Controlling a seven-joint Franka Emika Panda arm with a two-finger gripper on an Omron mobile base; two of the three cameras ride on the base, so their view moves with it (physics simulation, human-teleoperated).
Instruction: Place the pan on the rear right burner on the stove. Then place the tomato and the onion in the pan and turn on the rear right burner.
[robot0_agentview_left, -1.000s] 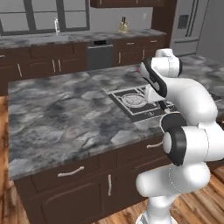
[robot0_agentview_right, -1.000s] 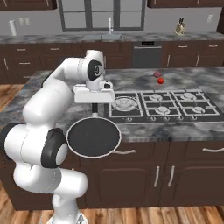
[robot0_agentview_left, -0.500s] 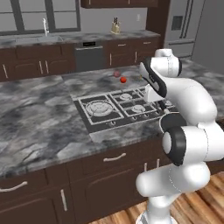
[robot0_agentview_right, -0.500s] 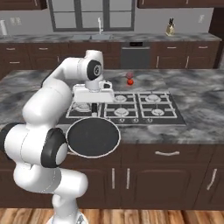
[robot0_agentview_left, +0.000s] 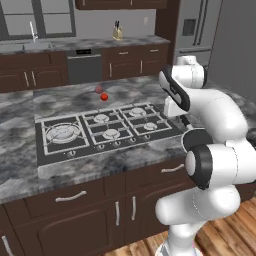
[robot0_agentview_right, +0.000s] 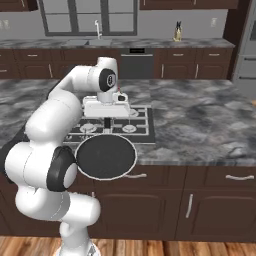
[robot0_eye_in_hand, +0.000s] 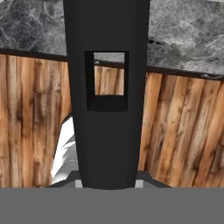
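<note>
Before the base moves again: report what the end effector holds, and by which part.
The end effector holds the pan by its black handle; the pan hangs in front of the counter edge, not yet on the stove.

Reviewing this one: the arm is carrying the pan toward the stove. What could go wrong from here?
The pan hangs by its handle from the shut end effector, out past the counter edge, so it could swing or slip to the floor. Tomato and onion lie just behind the rear burners; a wide placement could knock them away.
</note>
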